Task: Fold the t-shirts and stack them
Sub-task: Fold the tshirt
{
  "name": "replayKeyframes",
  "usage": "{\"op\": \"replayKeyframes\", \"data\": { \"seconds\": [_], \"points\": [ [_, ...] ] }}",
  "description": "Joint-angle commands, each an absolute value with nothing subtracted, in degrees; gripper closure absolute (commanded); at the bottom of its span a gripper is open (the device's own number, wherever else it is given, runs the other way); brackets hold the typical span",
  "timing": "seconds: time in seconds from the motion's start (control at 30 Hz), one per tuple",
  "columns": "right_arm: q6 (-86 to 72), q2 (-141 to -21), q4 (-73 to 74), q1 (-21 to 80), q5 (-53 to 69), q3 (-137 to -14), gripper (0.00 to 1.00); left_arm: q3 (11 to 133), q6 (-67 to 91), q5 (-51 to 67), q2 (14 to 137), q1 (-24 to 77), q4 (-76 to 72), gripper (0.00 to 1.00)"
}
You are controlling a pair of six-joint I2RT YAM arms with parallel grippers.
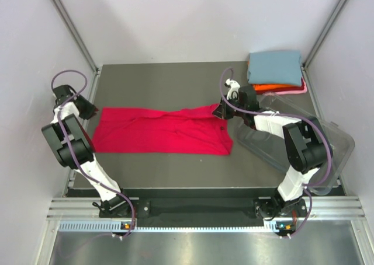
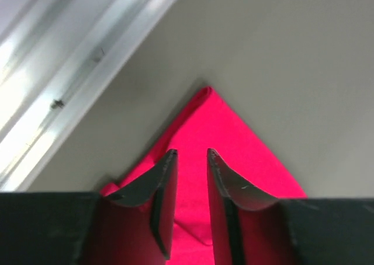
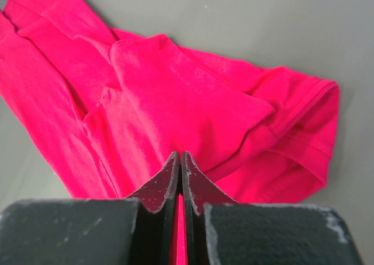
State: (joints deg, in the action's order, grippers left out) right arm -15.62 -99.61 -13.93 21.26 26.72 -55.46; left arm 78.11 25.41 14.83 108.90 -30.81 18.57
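The crimson red t-shirt [image 1: 160,131] lies spread flat across the middle of the dark table. My left gripper [image 1: 93,110] sits at the shirt's far left corner. In the left wrist view its jaws [image 2: 190,153] stand apart, and the pointed red corner [image 2: 222,125] lies loose beneath and beyond them. My right gripper [image 1: 221,110] is at the shirt's far right corner. In the right wrist view it [image 3: 180,154] is shut, with red cloth [image 3: 175,101] pinched between the fingers. A folded blue-grey t-shirt [image 1: 274,66] tops a stack over an orange t-shirt [image 1: 272,88] and a pale pink t-shirt [image 1: 297,91].
A clear plastic tub [image 1: 310,145] lies at the right side of the table, under and beside my right arm. The folded stack sits at the far right corner. A metal frame rail [image 2: 76,72] runs just past the shirt's left corner.
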Motion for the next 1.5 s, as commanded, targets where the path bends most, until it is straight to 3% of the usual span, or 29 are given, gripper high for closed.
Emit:
{"op": "replayKeyframes", "data": {
  "seconds": [0.0, 0.23, 0.53, 1.0, 1.2, 1.33, 1.47],
  "points": [
    [-15.2, -97.6, -16.9, 22.4, 28.0, -56.7, 1.0, 75.9, 26.6, 19.7, 108.0, -31.6, 16.9, 0.68],
    [-14.2, -97.4, -16.7, 22.6, 27.9, -56.6, 1.0, 74.1, 31.5, 19.4, 109.7, -31.6, 15.0, 0.65],
    [-14.6, -96.5, -16.9, 22.5, 28.4, -56.5, 1.0, 68.8, 35.7, 10.7, 107.9, -31.5, 11.3, 0.63],
    [-15.3, -97.4, -17.2, 22.8, 28.7, -56.3, 1.0, 69.4, 38.1, 12.8, 110.2, -30.8, 7.9, 0.64],
    [-15.4, -97.7, -17.3, 22.9, 28.7, -56.6, 1.0, 70.0, 37.9, 13.4, 110.8, -30.5, 8.3, 0.75],
    [-15.2, -97.6, -16.1, 22.8, 28.5, -57.2, 1.0, 72.2, 37.5, 12.4, 110.5, -30.5, 11.2, 1.0],
    [-14.1, -97.0, -14.4, 22.9, 27.3, -58.4, 1.0, 76.5, 37.2, 9.6, 109.2, -30.5, 15.5, 1.0]
  ]
}}
